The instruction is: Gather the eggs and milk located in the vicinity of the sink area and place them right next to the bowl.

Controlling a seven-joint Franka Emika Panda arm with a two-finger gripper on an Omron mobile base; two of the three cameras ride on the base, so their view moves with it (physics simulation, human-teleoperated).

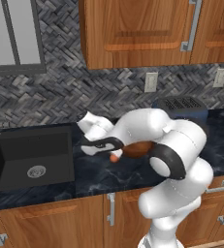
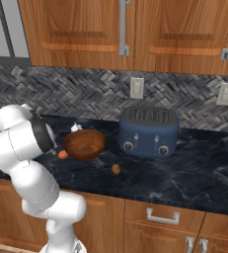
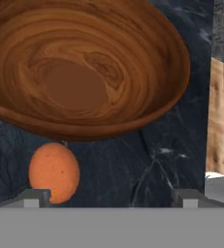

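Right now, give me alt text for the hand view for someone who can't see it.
A wide wooden bowl tops the frame, on a dark marble counter. An orange-brown egg lies on the counter just outside its rim, beside one fingertip of the open pincer.

You're looking at a glossy brown wooden bowl (image 3: 84, 68) with swirling grain, darker at its centre. The egg (image 3: 54, 172) beside it is orange-brown — a second egg (image 2: 116, 169) reads duller brown. The countertop (image 2: 184, 168) is black marble veined pale blue-grey; the backsplash (image 1: 84, 92) is grey herringbone. The toaster (image 2: 148, 131) is navy — the sink (image 1: 31, 155) black, the cabinets (image 2: 86, 24) warm orange wood.
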